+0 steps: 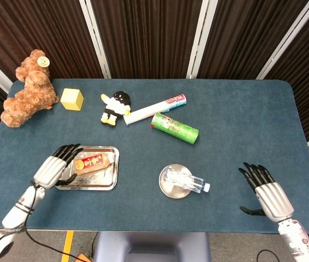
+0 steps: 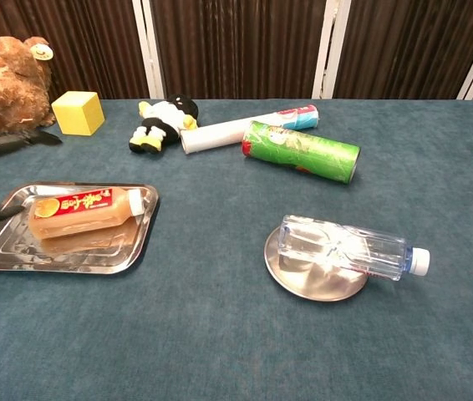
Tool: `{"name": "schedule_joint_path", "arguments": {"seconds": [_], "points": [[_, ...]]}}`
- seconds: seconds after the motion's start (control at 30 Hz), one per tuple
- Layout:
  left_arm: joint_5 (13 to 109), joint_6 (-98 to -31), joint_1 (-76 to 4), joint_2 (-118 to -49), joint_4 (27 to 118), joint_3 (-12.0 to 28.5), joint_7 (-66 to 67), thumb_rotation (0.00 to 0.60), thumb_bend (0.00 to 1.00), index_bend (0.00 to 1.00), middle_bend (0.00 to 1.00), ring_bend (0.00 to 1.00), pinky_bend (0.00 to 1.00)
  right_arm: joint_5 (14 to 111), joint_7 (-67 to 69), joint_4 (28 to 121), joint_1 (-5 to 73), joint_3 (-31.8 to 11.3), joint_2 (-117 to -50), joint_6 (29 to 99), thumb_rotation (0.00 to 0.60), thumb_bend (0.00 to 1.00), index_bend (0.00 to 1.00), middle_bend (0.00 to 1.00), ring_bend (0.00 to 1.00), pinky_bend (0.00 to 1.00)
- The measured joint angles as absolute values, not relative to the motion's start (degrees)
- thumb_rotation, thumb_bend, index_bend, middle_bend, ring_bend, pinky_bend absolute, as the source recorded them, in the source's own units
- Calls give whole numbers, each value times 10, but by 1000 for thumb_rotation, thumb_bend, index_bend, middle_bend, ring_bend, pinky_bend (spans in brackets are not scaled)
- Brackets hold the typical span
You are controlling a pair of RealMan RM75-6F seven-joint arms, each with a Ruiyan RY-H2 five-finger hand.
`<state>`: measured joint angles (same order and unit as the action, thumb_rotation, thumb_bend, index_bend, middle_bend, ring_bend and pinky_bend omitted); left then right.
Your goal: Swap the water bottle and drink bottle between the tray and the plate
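Your left hand (image 1: 52, 168) sits at the left edge of the tray (image 1: 105, 184), fingers spread and holding nothing. The drink (image 1: 92, 162) lies on its side in the tray, cap end toward the right, just beside your fingertips but free of them. To my eye that puts you between steps: the drink sits in the tray, the water (image 1: 185, 181) lies across the plate (image 1: 167, 189) with its cap end overhanging the right rim, and both hands are free.

Whichever bottle you take next, it needs somewhere to wait, since both dishes are occupied. The bare cloth between tray and plate looks like the natural parking spot.

The water is clear and round, so I'd expect it to roll if nudged; come down over its middle and close across the body.

Your right hand (image 1: 267, 193) hovers near the table's front right corner, well apart from the plate, fingers apart and empty.
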<state>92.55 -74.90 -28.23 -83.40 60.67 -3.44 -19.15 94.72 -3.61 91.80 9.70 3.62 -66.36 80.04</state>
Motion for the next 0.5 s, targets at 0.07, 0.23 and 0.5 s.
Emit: {"name": "schedule_joint_path", "arguments": {"seconds": [0.07, 0.23, 0.5], "points": [[918, -785, -253, -812, 661, -35, -146, 600, 414, 0, 0, 0, 61, 942, -60, 920, 90, 32, -666, 811, 600, 202, 0, 0, 0, 145], [903, -857, -182, -762, 797, -45, -16, 600, 414, 0, 0, 0, 60, 930, -109, 920, 67, 27, -675, 839, 600, 201, 0, 0, 0, 109], [874, -899, -117, -715, 863, -47, 55, 600, 414, 0, 0, 0, 57, 969, -143, 909, 47, 36, -691, 880, 600, 201, 0, 0, 0, 0]]}}
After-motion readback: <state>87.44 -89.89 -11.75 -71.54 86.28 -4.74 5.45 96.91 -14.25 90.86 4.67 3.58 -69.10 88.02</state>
